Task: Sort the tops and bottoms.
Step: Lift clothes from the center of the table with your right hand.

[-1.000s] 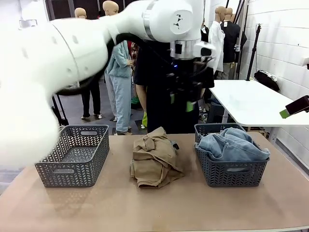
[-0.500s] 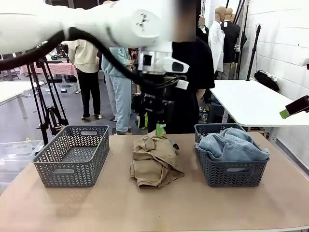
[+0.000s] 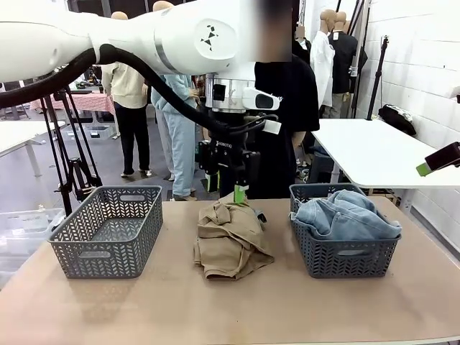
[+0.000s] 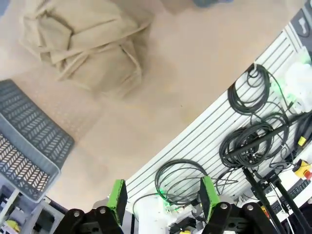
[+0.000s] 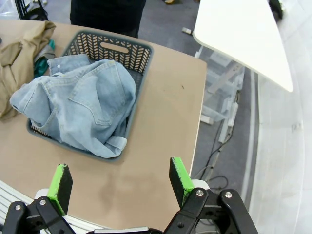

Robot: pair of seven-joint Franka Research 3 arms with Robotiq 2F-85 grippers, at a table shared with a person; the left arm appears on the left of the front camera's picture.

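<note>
A tan top [image 3: 230, 237] lies crumpled in the middle of the table, also seen in the left wrist view [image 4: 83, 44] and at the edge of the right wrist view [image 5: 17, 53], where a bit of teal cloth [image 5: 44, 59] peeks from under it. Light blue denim bottoms [image 3: 345, 214] fill the right basket [image 3: 345, 259], and show heaped in that basket [image 5: 141, 53] as bottoms [image 5: 78, 107]. My left gripper [image 3: 226, 181] hangs well above the tan top's far edge, open [image 4: 163, 200] and holding nothing. My right gripper [image 5: 120, 183] is open and empty, held high at the right [image 3: 431, 164].
An empty dark grey lattice basket [image 3: 108, 230] stands at the table's left, its corner at the left wrist view's edge [image 4: 24, 151]. A person in black stands at the far side behind my left gripper. A white table [image 3: 374, 151] is at the back right.
My left arm has swung from between the tan top and the right basket leftward and down to above the tan top. The right gripper and the clothes have not moved.
</note>
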